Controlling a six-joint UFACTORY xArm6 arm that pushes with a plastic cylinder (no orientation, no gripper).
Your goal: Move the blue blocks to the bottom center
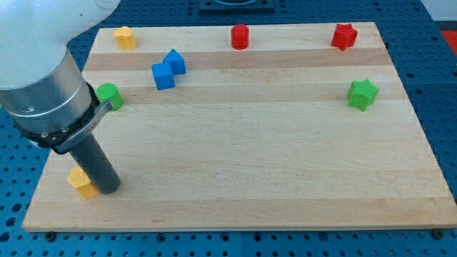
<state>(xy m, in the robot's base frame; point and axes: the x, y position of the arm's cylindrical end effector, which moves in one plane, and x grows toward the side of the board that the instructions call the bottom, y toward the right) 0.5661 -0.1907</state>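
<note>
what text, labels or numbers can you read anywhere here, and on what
None: no readable words, numbers, labels or signs in this view.
The wooden board is bare wood.
The two blue blocks carry no markings.
The arm housing above my tip shows no label.

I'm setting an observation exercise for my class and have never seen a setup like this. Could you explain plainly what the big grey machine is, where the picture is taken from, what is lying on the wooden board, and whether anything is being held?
The grey cylinder at the view's left is the end of a robot arm. It has no jaws, only a dark rod whose lower end, my tip, slides along the wooden board to push blocks. So nothing is held.

There is one camera, looking down at the board at a slant; where it is mounted is not on record.

On the board lie small coloured blocks. Two blue blocks sit close together near the top left: one and one. A green block lies left of them, partly behind the arm. Along the top edge are a yellow block, a red block and a red star-like block. A green star is at the right. Another yellow block lies at the bottom left, right beside my tip.
</note>
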